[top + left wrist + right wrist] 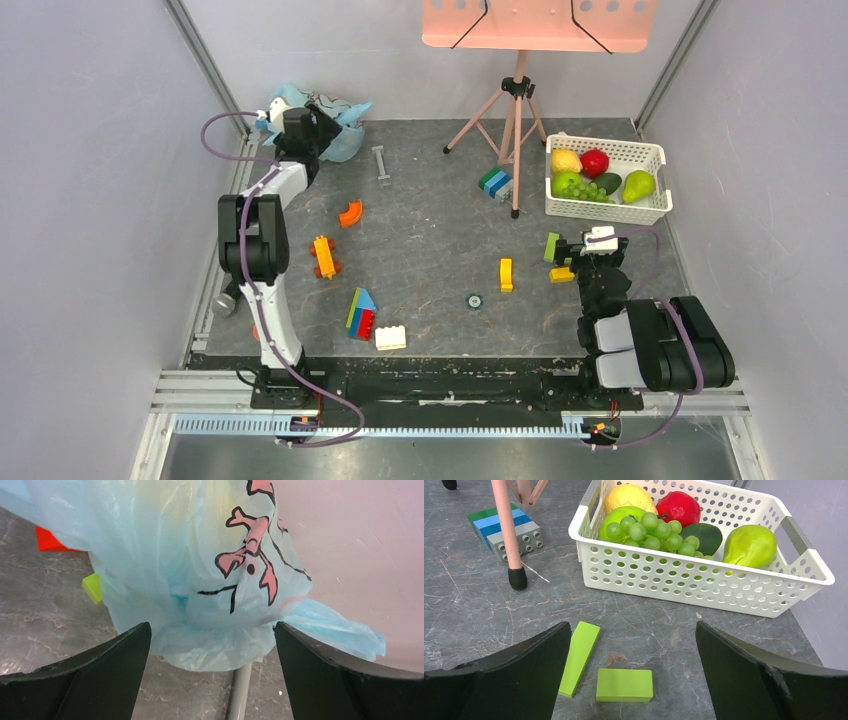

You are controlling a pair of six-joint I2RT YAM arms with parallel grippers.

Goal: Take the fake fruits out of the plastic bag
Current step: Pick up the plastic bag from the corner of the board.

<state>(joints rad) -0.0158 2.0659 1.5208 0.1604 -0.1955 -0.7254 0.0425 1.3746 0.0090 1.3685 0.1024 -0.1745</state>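
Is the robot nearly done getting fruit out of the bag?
Not yet. No fruit lies loose on the table. The left gripper is open with the blue bag between its fingers. The right gripper hangs open near the basket. All the emptying is left.

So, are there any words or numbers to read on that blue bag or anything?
None can be read.
The thin light-blue plastic bag shows only a pink-and-black cartoon drawing, no letters in view.
The white slotted plastic basket and the flat green block are blank.
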